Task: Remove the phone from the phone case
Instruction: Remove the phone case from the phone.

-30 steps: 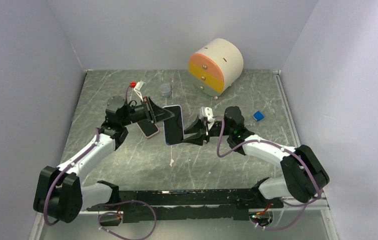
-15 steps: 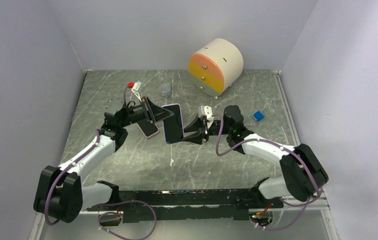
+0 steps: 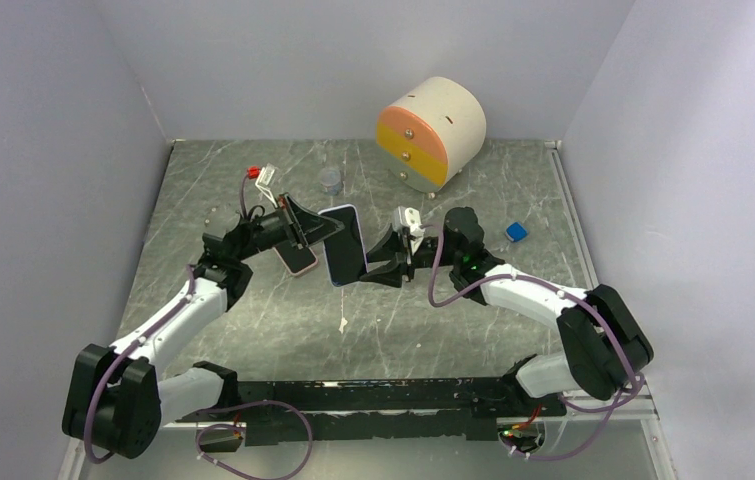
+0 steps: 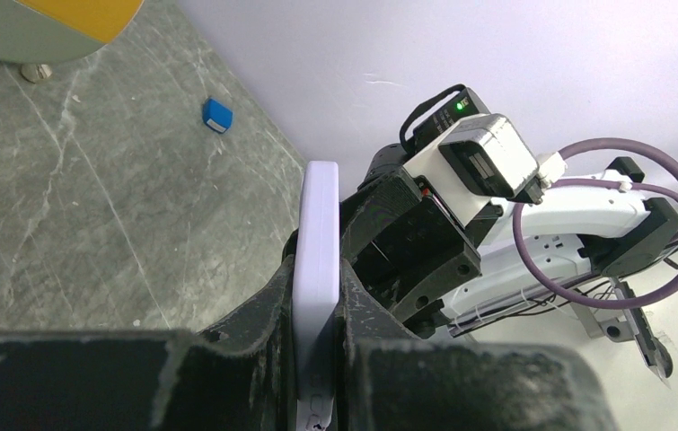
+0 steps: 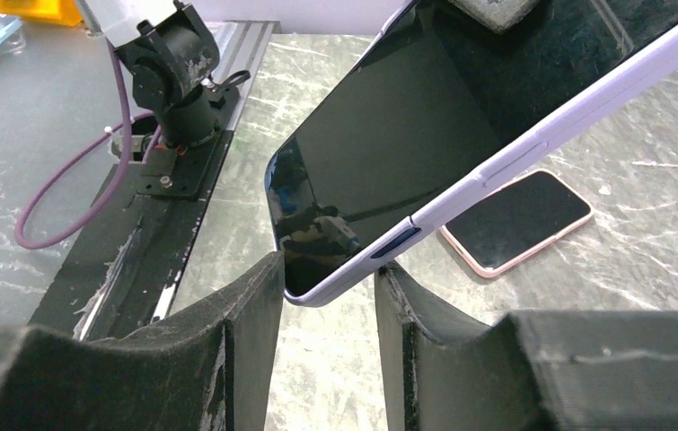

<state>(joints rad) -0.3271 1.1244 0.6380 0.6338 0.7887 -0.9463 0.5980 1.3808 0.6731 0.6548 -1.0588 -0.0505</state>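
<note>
Right pincer (image 5: 326, 269) first: its jaws have been easing apart this last second. They now stand spread either side of the phone's (image 5: 407, 135) lower corner, with no real squeeze that I can see. Left pincer (image 4: 317, 305) hasn't budged; it's clamped tight across the upper end, holding the phone up off the desk (image 3: 403, 330) between the two arms. The whole thing has drifted a touch left and away, both arms going with it. The pale case (image 5: 586, 108) is still wrapped round the dark screen, so nothing's parted yet. My read: the right side loosened to take a fresh bite on the case rim, and the peel has to start from there. A second phone (image 5: 519, 220) lies flat on the desk below, near the left arm, and I'm leaving that alone.
</note>
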